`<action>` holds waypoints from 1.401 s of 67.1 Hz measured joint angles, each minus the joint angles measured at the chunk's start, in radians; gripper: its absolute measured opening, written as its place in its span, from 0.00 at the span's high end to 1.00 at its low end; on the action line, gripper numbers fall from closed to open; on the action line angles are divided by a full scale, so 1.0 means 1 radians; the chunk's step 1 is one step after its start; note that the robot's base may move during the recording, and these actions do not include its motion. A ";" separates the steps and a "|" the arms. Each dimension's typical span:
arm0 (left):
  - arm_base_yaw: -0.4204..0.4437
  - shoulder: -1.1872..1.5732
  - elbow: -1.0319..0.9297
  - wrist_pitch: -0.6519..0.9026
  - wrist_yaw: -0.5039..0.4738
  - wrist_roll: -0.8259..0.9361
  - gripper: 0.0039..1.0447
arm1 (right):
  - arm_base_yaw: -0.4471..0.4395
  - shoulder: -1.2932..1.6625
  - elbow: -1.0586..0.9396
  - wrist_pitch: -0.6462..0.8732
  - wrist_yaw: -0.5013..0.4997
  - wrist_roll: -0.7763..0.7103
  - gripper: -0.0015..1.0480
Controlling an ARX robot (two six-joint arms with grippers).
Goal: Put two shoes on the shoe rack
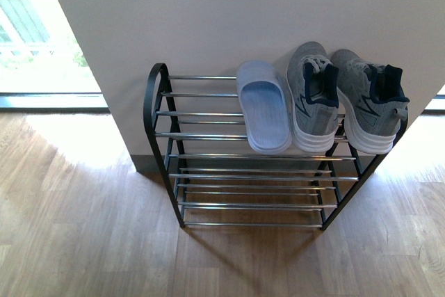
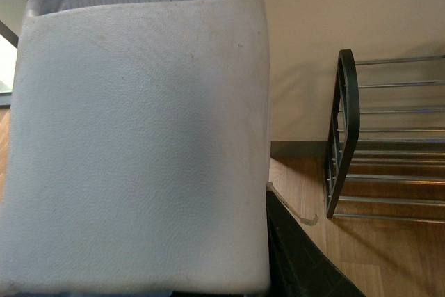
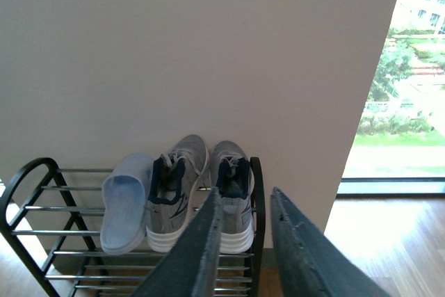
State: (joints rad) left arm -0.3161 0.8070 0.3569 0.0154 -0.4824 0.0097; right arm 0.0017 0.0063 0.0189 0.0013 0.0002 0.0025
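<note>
Top tier of the black-framed chrome-bar shoe rack carries one pale-blue plastic slide sandal beside the two grey knit sneakers, all toes toward the wall. Left pincer: jaws out of sight, second pale-blue slide fills its wrist view, held in its grip. Right pincer: fingers parted, empty, facing the rack.

Plain off-white wall fills the upper centre of the front view. Light wood-plank floor covers the lower frame. Dark baseboard joins wall and floor. Bright window at upper left; daylight patch falls on adjacent floor.
</note>
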 joint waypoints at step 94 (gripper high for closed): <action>-0.072 1.860 1.490 -0.019 0.451 -0.107 0.98 | 0.000 0.000 0.000 0.000 0.000 0.000 0.09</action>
State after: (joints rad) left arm -0.3882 2.6671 1.8469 -0.0032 -0.0315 -0.0975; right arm 0.0017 0.0059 0.0189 0.0013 0.0002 0.0025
